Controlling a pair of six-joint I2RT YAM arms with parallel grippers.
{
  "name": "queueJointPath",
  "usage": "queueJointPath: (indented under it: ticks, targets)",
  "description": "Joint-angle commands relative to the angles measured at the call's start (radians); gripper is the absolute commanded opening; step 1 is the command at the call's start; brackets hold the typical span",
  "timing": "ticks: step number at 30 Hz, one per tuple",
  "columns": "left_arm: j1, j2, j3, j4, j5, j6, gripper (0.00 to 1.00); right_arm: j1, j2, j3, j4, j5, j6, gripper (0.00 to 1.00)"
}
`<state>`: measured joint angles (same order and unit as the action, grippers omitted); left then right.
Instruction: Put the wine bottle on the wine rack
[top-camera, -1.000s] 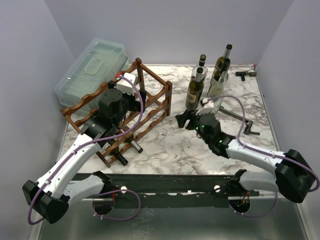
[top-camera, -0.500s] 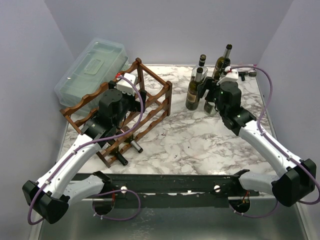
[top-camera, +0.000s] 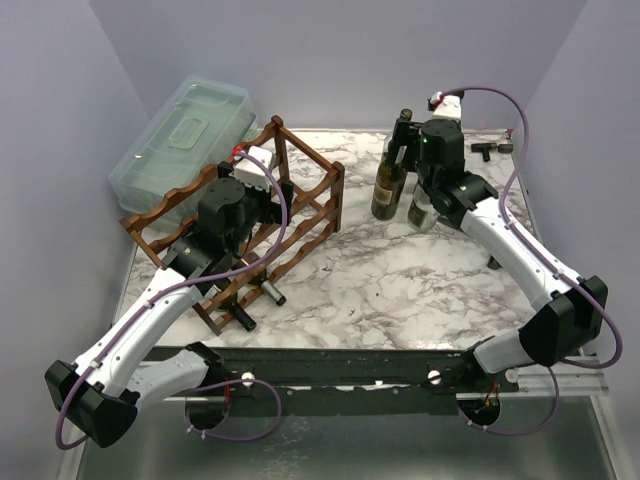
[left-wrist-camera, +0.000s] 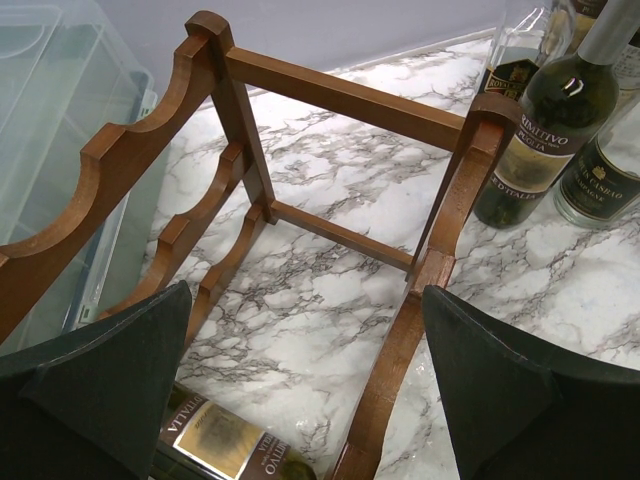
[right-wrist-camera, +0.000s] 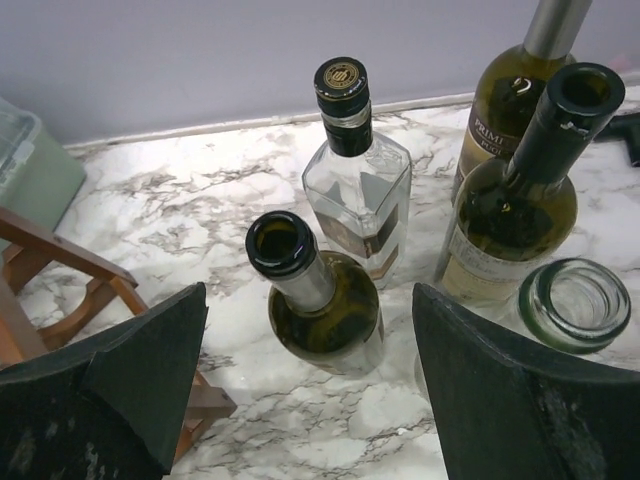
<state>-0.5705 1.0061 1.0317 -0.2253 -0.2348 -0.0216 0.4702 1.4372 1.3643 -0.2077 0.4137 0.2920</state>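
The wine bottle (right-wrist-camera: 320, 300), dark green and uncorked, stands upright on the marble table (top-camera: 380, 270), just right of the wine rack (top-camera: 300, 195) and at the near left of a cluster of bottles. The right gripper (right-wrist-camera: 308, 292) hangs above it with its fingers wide apart, the open neck seen between them. Whether a finger touches the glass cannot be told.

The right wrist view shows the cluster in detail:
- a square clear bottle (right-wrist-camera: 355, 200) with a black cap, just behind the wine bottle
- a second open green bottle (right-wrist-camera: 515, 210) to the right
- a foil-topped bottle (right-wrist-camera: 520, 80) behind that one
- the rim of a clear glass vessel (right-wrist-camera: 575, 305) at the near right

In the top view much of this cluster is covered by the right arm.

The left gripper (left-wrist-camera: 305, 300) is held over the rack, its fingers also spread and holding nothing. Its wrist view looks down through the scalloped rails to the marble below. It also shows the label of a lying bottle (left-wrist-camera: 215, 450) in the rack, which cannot be read from above. The top view shows two bottle necks (top-camera: 262, 285) protruding from the rack's near end, and a clear plastic box (top-camera: 185, 135) beyond the rack at the far left.
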Motion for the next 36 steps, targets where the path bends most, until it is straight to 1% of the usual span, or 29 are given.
queueJointPath:
  ticks: [1,5,8,11,14,21,25,28,32,33,36]
  targets:
    - [0.005,-0.008,-0.006,0.016,0.008,-0.002,0.99,0.000,0.075,0.087,-0.062,0.063,-0.051,0.85]
    - [0.005,-0.011,-0.005,0.013,0.019,-0.002,0.99,0.000,0.153,0.150,-0.068,0.071,-0.066,0.78]
    - [0.005,-0.011,-0.004,0.012,0.010,0.000,0.99,0.001,0.206,0.185,-0.074,0.105,-0.074,0.76]
    - [0.004,-0.014,-0.005,0.012,0.011,-0.001,0.99,0.001,0.239,0.190,-0.058,0.128,-0.086,0.75]
    - [0.005,-0.015,-0.004,0.012,0.016,-0.003,0.99,0.001,0.259,0.181,-0.029,0.115,-0.107,0.72]
    - [0.005,-0.018,-0.004,0.012,0.022,-0.003,0.99,0.000,0.260,0.131,0.013,0.085,-0.125,0.57]
    - [0.005,-0.015,-0.004,0.012,0.023,-0.003,0.99,0.001,0.237,0.105,0.006,0.046,-0.126,0.45]
    - [0.004,-0.008,-0.001,0.012,0.036,-0.006,0.99,0.001,0.210,0.081,0.007,0.023,-0.135,0.35]
    - [0.004,-0.002,0.002,0.011,0.061,-0.013,0.99,0.001,0.182,0.053,0.028,0.023,-0.155,0.17]
    - [0.004,-0.002,0.002,0.010,0.061,-0.012,0.99,0.000,0.179,0.058,0.018,0.023,-0.156,0.12]
    - [0.005,-0.002,0.001,0.011,0.054,-0.011,0.99,0.000,0.164,0.092,-0.059,0.009,-0.144,0.04]
